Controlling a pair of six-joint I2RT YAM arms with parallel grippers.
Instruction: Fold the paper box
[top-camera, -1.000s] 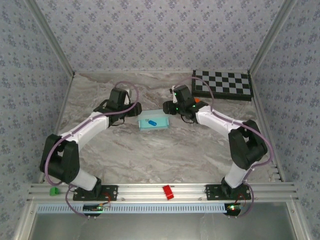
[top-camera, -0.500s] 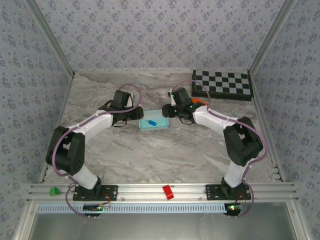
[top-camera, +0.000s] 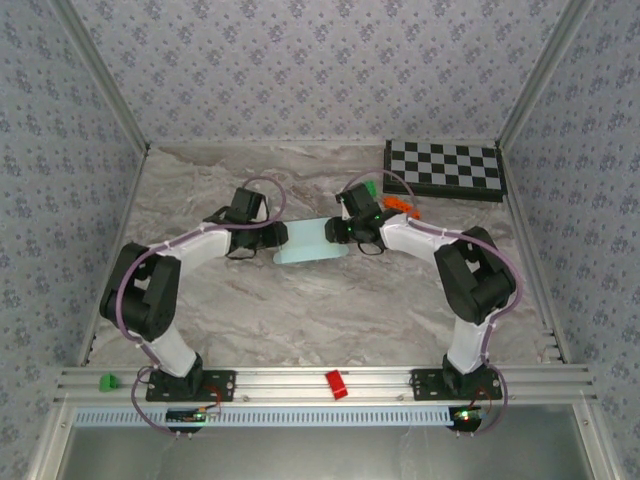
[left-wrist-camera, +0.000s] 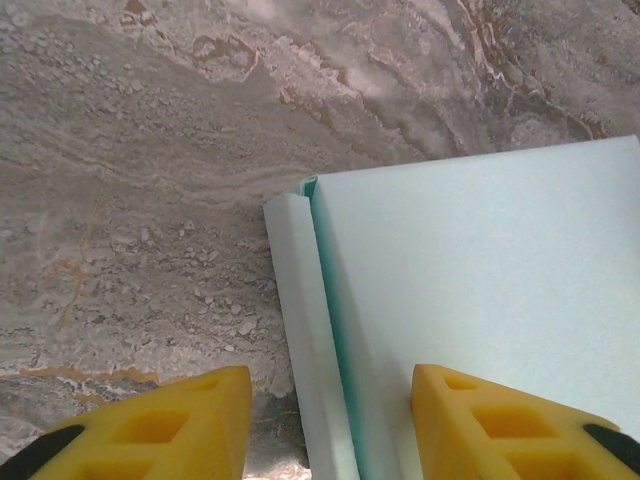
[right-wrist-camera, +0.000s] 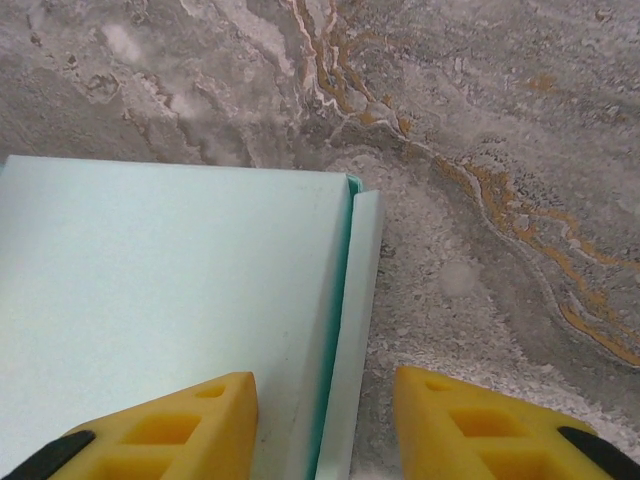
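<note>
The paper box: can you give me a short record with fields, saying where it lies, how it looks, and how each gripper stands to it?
thing: paper box, pale blue card
place: on the marble table, between the two arms
top: a plain flat panel faces up
left gripper: open, straddling the box's left end edge
right gripper: open, straddling the box's right end edge
also there: checkerboard, at the far right of the table
</note>
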